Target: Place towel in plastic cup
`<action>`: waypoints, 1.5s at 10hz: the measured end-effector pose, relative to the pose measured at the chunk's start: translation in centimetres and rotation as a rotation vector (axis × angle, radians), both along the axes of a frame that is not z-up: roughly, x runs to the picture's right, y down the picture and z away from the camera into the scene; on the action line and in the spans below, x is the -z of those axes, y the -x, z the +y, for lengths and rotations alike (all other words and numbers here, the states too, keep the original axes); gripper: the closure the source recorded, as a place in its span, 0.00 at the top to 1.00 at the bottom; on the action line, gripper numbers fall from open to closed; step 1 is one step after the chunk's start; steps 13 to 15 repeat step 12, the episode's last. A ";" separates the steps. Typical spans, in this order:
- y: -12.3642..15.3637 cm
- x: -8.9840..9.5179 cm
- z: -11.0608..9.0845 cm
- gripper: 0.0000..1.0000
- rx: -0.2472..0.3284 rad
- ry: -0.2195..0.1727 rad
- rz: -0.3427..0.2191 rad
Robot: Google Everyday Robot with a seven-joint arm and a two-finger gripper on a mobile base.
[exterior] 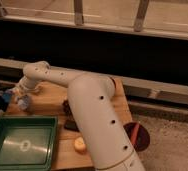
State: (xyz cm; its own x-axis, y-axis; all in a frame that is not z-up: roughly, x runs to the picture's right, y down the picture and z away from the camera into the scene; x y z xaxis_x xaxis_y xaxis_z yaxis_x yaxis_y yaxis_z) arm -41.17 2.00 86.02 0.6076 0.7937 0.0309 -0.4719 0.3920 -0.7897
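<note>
One claw [16, 96] above squat plastic cup [24, 102].

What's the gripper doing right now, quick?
Gripper: at the table's far left end, right over the blue-grey cup; what it holds, if anything, cannot be told.

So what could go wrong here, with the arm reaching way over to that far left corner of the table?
1. The gripper works right at the table's left edge, so the bluish things under it could be nudged off.
2. The arm hides much of the table, so a slip there may go unseen.
3. The green tray sits close to the gripper; a dropped towel might land in it.
</note>
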 end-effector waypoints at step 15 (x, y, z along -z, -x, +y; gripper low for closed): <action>-5.2 4.8 -6.4 0.80 -0.057 -0.231 0.256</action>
